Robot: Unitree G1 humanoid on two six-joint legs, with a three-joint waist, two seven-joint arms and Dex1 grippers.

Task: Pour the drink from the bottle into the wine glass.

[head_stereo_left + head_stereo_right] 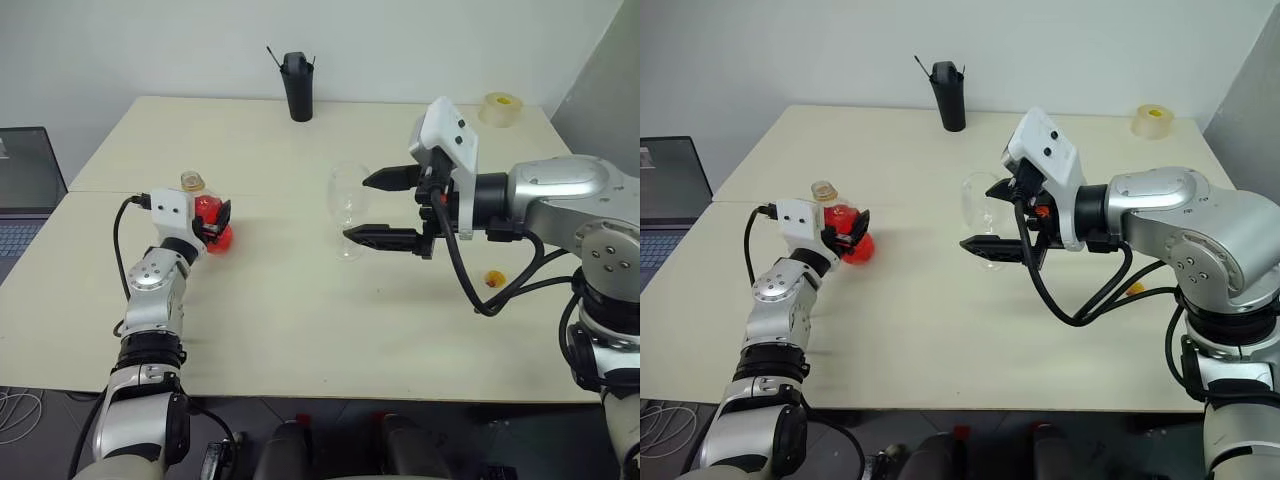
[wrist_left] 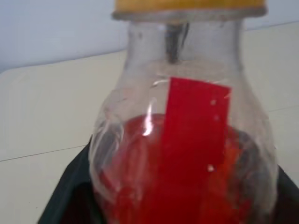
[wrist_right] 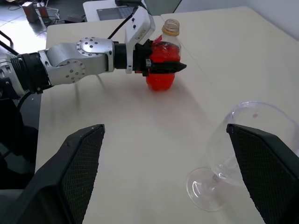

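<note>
Head views: bottle (image 1: 203, 215) stands upright on the left part of the table (image 1: 300, 330), yellow-orange cap off, drink (image 1: 212, 228) filling the lower body. Left gripper (image 1: 847, 240) has its fingers on either side of the bottle's red body, closed in on it. Wine glass (image 1: 348, 208) stands upright near table centre, well right of the bottle. Right gripper (image 1: 385, 209) is level, pointing left, fingers spread wide, the glass beyond their tips; contact not clear. Black cup (image 1: 297, 86) at the far edge, tape roll (image 1: 501, 108) at the far right corner.

Left wrist: bottle right up close, red label strip on the clear wall, black fingers (image 2: 70, 196) flanking its base.

Right wrist: both fingers (image 3: 74, 172) wide apart, glass beyond the right finger, not pinched. Bottle further off in the left gripper's grasp.
</note>
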